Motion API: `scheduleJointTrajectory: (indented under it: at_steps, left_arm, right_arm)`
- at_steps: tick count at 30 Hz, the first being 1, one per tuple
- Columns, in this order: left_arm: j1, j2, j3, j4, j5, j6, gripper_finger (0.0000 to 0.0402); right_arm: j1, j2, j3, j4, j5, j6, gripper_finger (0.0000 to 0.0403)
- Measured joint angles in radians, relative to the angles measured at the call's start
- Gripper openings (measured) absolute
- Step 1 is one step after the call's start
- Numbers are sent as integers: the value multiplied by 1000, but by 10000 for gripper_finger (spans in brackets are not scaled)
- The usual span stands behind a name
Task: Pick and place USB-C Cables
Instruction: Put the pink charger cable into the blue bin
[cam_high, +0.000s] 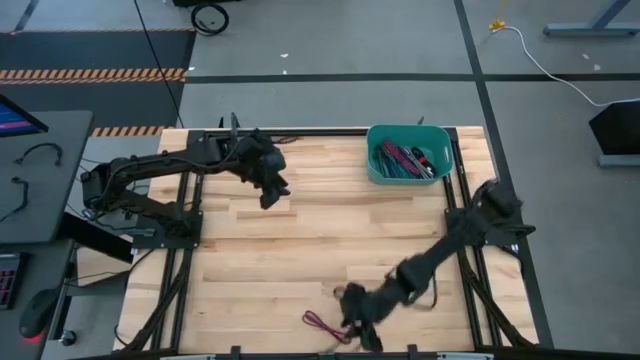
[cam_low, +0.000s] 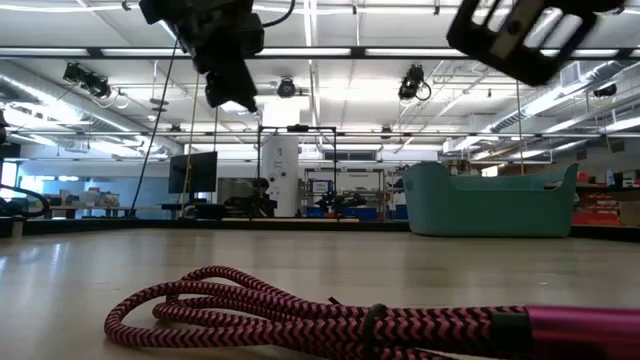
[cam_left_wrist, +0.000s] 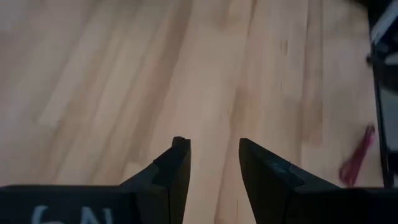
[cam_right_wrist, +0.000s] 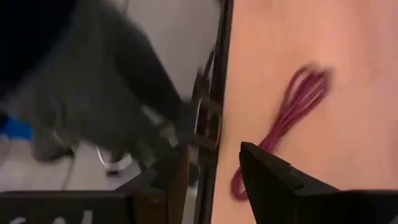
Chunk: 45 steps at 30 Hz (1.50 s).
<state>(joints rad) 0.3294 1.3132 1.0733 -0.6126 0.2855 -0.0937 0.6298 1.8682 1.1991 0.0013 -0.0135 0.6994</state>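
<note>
One magenta braided USB-C cable (cam_high: 324, 326) lies bundled flat on the wood near the table's near edge; it fills the foreground of the low view (cam_low: 300, 315). My right gripper (cam_right_wrist: 214, 152) hovers open above the table just right of it (cam_high: 360, 322), and the cable (cam_right_wrist: 286, 121) shows beyond its fingers. Several more cables (cam_high: 408, 160) lie inside the teal bin (cam_high: 372, 168) at the far right. My left gripper (cam_left_wrist: 214, 146) is open and raised over the far left of the table (cam_high: 270, 192); its view shows the cable far off (cam_left_wrist: 357, 163).
The teal bin (cam_low: 490, 200) stands by the far edge. A black frame rail (cam_right_wrist: 217, 74) runs along the near edge right beside the cable. Bare wood (cam_high: 320, 240) lies between the two arms. Floor and a desk lie beyond the table.
</note>
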Motion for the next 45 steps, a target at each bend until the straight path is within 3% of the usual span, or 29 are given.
scheduleJointTrajectory:
  at_steps: [13, 20, 28, 33, 40, 45]
  left_arm:
    - [-100, 0, 0, -100, 0, 54, 142]
    - [-133, 0, 0, -97, -4, 54, 144]
    - [-138, 0, 0, -47, -44, 10, 142]
    - [-138, 0, 0, 66, -83, -11, 142]
    - [-138, 0, 0, 232, -91, -33, 141]
    - [-138, 0, 0, 283, -91, -34, 136]
  right_arm:
    - [-2, 379, 408, -267, 166, 15, 212]
    - [5, 493, 590, -596, 262, 131, 183]
    - [10, 458, 588, -976, 416, 217, 89]
    - [22, 427, 582, -1084, 446, 308, 53]
    - [52, 314, 476, -1053, 436, 553, 68]
    - [56, 201, 285, -842, 434, 637, 103]
